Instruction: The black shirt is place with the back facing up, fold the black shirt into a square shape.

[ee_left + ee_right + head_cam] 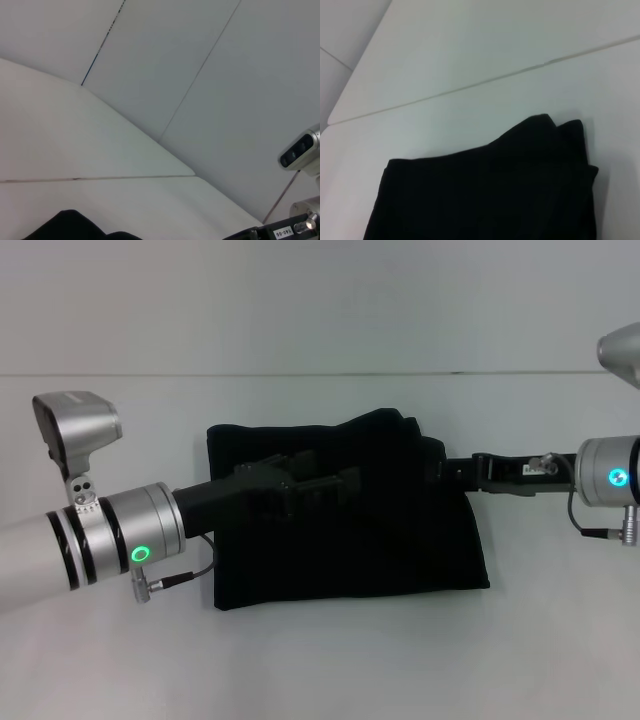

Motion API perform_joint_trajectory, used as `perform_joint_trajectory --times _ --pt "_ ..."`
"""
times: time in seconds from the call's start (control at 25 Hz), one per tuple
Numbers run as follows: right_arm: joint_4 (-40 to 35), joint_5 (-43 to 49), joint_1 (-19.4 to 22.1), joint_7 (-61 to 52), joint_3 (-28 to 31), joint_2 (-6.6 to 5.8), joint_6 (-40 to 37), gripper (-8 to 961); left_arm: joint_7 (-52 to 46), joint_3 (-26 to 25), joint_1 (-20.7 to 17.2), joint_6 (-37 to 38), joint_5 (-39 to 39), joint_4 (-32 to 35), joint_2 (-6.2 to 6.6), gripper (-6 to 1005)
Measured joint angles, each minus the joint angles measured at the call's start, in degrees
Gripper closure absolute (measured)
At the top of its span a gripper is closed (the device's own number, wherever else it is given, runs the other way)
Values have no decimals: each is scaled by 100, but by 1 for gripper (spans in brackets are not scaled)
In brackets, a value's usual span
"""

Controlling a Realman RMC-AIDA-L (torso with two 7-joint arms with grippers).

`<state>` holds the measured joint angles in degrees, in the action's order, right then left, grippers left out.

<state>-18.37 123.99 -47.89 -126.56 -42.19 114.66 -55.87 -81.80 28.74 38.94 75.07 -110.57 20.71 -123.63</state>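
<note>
The black shirt (pixel 350 540) lies folded into a rough rectangle in the middle of the white table (pixel 330 660), plain side up, with its far right corner rumpled. My left gripper (pixel 325 485) reaches in from the left and hovers open over the shirt's upper middle. My right gripper (pixel 445 472) comes in from the right and sits at the shirt's right edge, near the rumpled corner. The right wrist view shows the shirt (pixel 485 190) with that bunched corner. In the left wrist view only a small piece of the shirt (pixel 70 227) shows.
A seam (pixel 300 374) runs across the table behind the shirt, and a pale wall (pixel 320 300) stands beyond it. The right arm's wrist camera (pixel 299 150) shows in the left wrist view.
</note>
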Motion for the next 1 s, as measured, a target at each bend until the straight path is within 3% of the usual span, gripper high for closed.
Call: perform_joint_trajectory --times 0.08,0.24,0.76,1.0 --pt "0 -16 -1 0 31 39 82 159 1 0 -9 -1 0 8 1 63" --pt "-32 -74 -1 72 65 95 155 296 2 0 -34 -10 0 25 3 63" --pt "-8 -247 -44 238 63 182 167 610 15 0 -54 -120 -50 26 6 63" --pt "-60 -376 -29 430 70 208 215 835 16 0 -61 -133 -53 27 6 63"
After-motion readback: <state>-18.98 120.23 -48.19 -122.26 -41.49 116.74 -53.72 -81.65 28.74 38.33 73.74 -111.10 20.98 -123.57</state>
